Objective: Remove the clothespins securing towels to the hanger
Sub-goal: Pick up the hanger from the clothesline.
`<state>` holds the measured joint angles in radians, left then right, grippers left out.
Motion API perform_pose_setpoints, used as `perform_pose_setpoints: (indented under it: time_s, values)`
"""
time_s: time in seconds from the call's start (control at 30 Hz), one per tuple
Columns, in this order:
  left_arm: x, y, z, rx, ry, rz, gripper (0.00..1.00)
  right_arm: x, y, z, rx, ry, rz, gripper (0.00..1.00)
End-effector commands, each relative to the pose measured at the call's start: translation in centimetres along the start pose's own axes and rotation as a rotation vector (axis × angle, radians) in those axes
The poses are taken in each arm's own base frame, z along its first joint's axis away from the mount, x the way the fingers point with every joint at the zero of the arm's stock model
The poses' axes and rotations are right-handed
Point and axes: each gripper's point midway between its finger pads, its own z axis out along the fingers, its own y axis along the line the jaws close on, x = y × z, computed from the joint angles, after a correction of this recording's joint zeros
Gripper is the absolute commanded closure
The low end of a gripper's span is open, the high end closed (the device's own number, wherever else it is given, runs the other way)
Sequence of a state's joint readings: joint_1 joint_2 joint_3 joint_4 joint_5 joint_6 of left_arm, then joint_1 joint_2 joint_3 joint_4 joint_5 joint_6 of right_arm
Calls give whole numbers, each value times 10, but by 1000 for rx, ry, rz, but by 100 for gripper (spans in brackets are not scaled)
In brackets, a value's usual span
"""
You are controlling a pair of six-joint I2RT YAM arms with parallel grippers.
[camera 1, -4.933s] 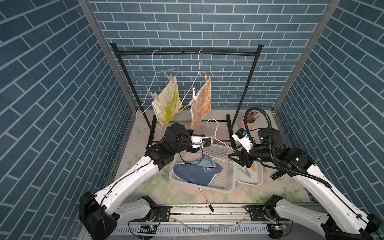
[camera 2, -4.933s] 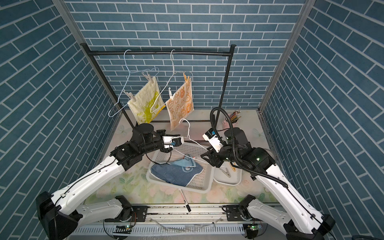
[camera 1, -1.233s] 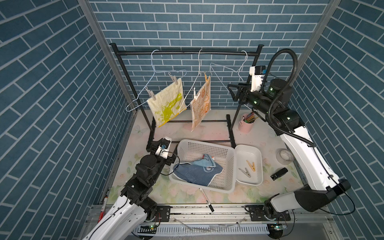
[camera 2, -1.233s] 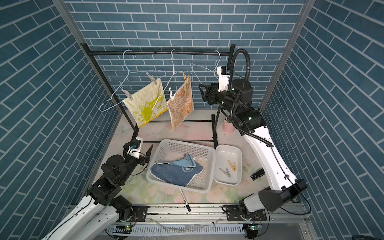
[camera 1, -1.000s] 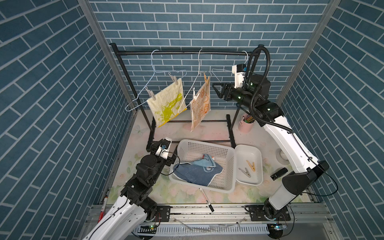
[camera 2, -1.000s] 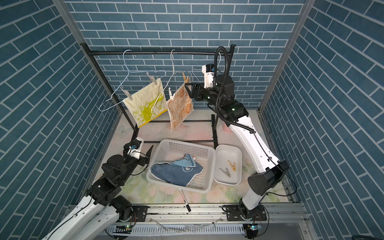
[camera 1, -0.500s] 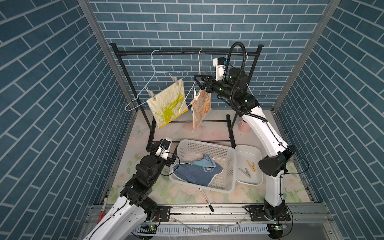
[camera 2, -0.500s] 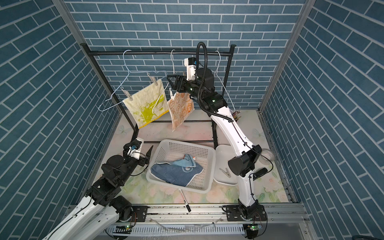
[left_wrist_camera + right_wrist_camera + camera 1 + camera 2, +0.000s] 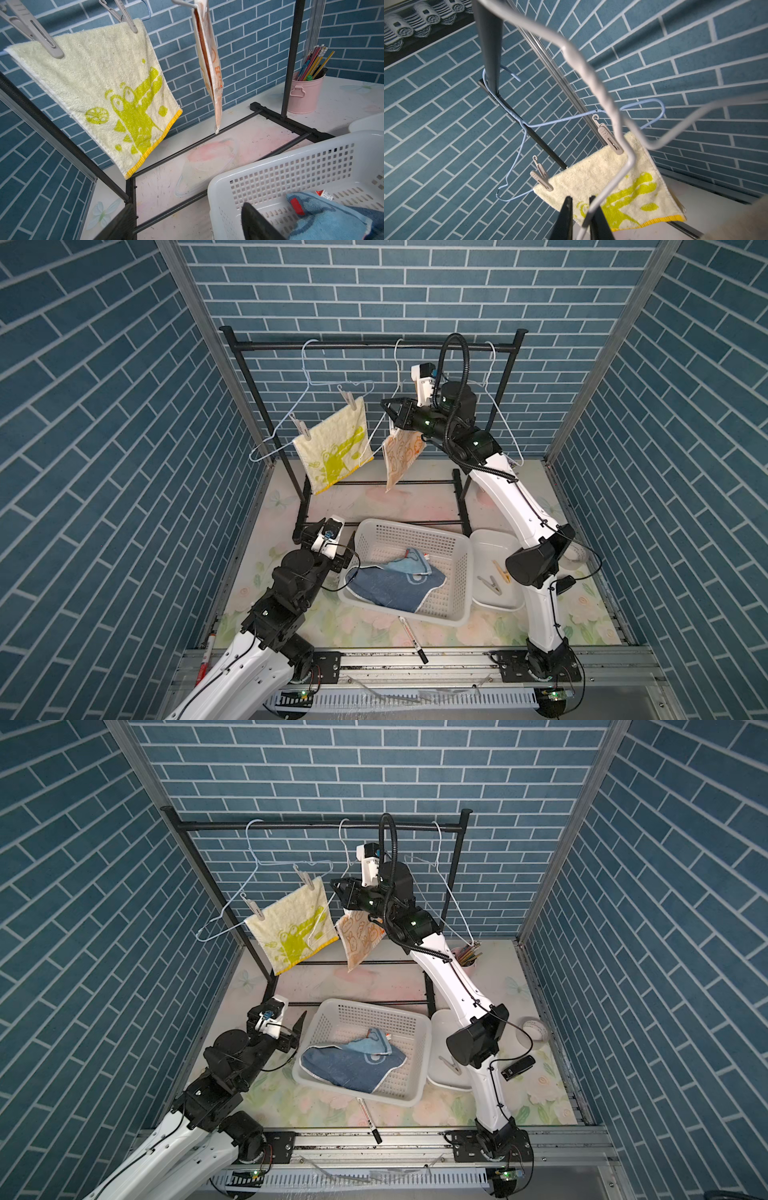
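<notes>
Nearest, finds the left gripper low, jaws released and empty, with the blue towel lying just beside them in the white basket; past that, sees a tan clothespin and a grey clothespin loose in the tray. Farther, up at the rack, has the right gripper clenched about the grey hanger wire, orange towel drooping just beneath the jaws, yellow towel beyond them, pinned by two pale clothespins

Floral tabletop w/ basket, tray, rack, marker, maybe tape roll.
</notes>
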<state>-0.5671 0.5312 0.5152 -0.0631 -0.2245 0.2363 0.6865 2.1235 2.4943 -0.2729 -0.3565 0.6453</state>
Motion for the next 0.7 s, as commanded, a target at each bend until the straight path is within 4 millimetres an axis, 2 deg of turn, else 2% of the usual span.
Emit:
perform_pose_setpoints:
  time_s: [0.0, 0.13, 0.4, 0.67]
  values:
    - [6, 1, 0, -6, 13, 9, 19, -22, 30, -15, -68, -45, -65, 92]
    - [4, 2, -1, -7, 7, 8, 19, -27, 40, -23, -89, -48, -105, 100]
    - [0, 3, -3, -9, 1, 4, 19, -36, 68, -39, -171, -43, -168, 100]
    - [-11, 8, -9, -18, -23, -2, 19, -18, 79, -54, -202, 54, -160, 100]
